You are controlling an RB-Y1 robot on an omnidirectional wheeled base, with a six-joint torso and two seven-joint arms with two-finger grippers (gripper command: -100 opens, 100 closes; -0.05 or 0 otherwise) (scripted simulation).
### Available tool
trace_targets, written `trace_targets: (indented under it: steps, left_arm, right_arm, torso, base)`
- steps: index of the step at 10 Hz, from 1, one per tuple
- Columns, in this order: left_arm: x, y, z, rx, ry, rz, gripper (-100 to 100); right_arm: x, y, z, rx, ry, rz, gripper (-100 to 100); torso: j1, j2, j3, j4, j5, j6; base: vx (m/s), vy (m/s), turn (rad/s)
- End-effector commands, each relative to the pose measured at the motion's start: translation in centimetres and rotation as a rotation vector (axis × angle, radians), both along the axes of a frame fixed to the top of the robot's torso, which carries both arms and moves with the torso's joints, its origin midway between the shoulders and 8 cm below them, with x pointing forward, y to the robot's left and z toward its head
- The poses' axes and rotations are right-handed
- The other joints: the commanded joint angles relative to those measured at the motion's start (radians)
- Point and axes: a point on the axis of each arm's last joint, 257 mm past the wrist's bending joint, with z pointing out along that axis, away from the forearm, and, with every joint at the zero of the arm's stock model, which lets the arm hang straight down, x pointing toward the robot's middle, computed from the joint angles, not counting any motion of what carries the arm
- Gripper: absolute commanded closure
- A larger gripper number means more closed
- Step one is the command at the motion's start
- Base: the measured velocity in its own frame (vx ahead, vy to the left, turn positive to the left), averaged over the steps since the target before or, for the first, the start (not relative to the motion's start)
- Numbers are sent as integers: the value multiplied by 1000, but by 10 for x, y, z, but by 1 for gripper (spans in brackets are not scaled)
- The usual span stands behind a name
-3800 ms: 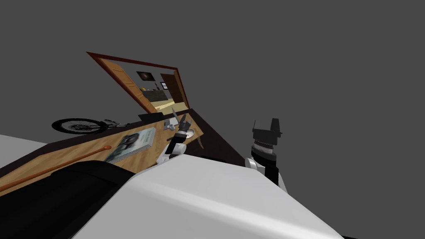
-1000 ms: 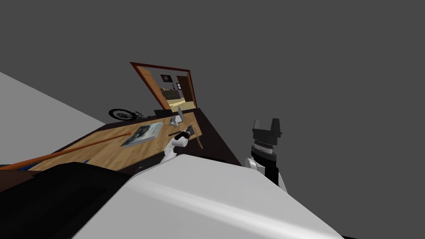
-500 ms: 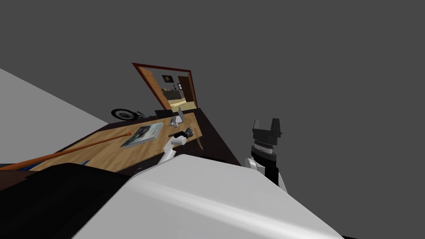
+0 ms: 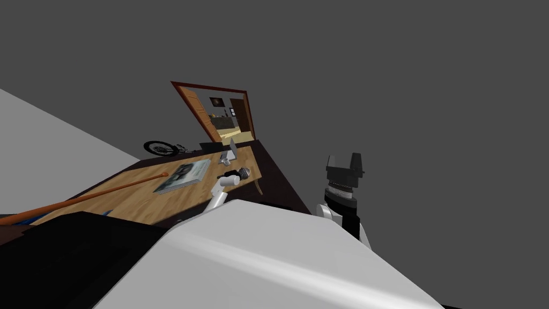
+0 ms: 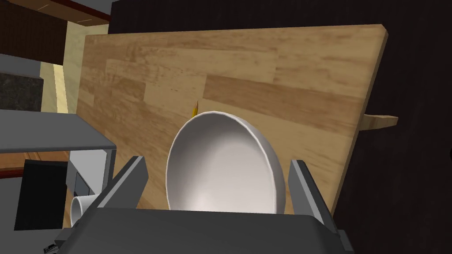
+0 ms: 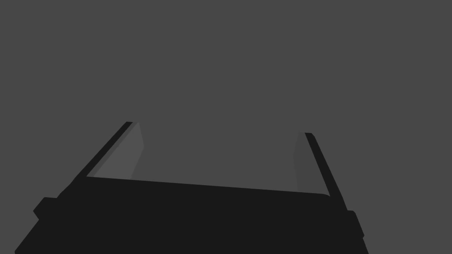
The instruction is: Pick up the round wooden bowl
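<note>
The bowl (image 5: 229, 176) is plain white and round, resting on the wooden table (image 5: 287, 66) near its corner. My left gripper (image 5: 216, 161) is open and straddles the bowl. Its fingers (image 5: 130, 176) stand on either side, with a small gap on one side and almost none on the other. A pencil (image 5: 194, 108) pokes out just beyond the bowl's rim. In the head view the left gripper (image 4: 244, 173) reaches low over the table's right end (image 4: 252, 161). My right gripper (image 4: 343, 159) is raised beside my chest, open and holding nothing (image 6: 220, 128).
On the table lie a book (image 4: 182, 176), a long orange-brown stick (image 4: 91, 196), a white mug (image 5: 79, 209) and a grey laptop-like item (image 4: 231, 146). A bicycle (image 4: 159, 147) and an open doorway (image 4: 220, 112) stand behind. Dark floor borders the table edge.
My head view pulled back from the table early on. In the last second my left forearm has dropped lower and flatter, and the gripper has shifted slightly toward the table's end. The right arm is still.
</note>
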Motion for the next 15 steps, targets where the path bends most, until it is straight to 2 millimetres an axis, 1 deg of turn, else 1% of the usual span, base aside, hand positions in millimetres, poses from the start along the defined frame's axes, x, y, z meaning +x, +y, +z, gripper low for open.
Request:
trace_targets:
  steps: [1, 4, 8, 9, 11, 12, 13, 15]
  left_arm:
    - [-8, 4, -5, -21, 26, 17, -100]
    - [-26, 13, -29, -102, 114, 84, -100]
    - [-56, 17, -60, -186, 223, 149, -100]
    - [-72, 15, -75, -213, 274, 169, -100]
    - [-71, 14, -72, -209, 266, 166, -100]
    - [-72, 14, -73, -210, 269, 167, 0]
    - [-71, 12, -81, -210, 268, 167, -100]
    - [-70, 9, -89, -210, 267, 166, -100]
  right_arm:
    - [0, 0, 0, 0, 0, 0, 0]
    - [0, 0, 0, 0, 0, 0, 0]
    - [0, 0, 0, 0, 0, 0, 0]
    - [0, 0, 0, 0, 0, 0, 0]
    - [0, 0, 0, 0, 0, 0, 0]
    - [0, 0, 0, 0, 0, 0, 0]
    - [0, 0, 0, 0, 0, 0, 0]
    - [0, 0, 0, 0, 0, 0, 0]
  torso:
    - [0, 0, 0, 0, 0, 0]
    - [-1, 1, 1, 0, 0, 0]
    - [0, 1, 1, 0, 0, 0]
    - [-1, 1, 1, 0, 0, 0]
    - [-2, 2, 1, 0, 0, 0]
    - [-2, 3, 2, 1, -1, 0]
    - [-3, 4, 2, 1, -1, 0]
    - [-2, 2, 1, 1, 0, 0]
  base:
    - [44, 23, -1]
    - [43, 21, 4]
    - [45, 29, 4]
    - [43, 18, 4]
    - [17, 6, 2]
    - [0, 0, 0]
    - [19, 10, 6]
    - [32, 20, 3]
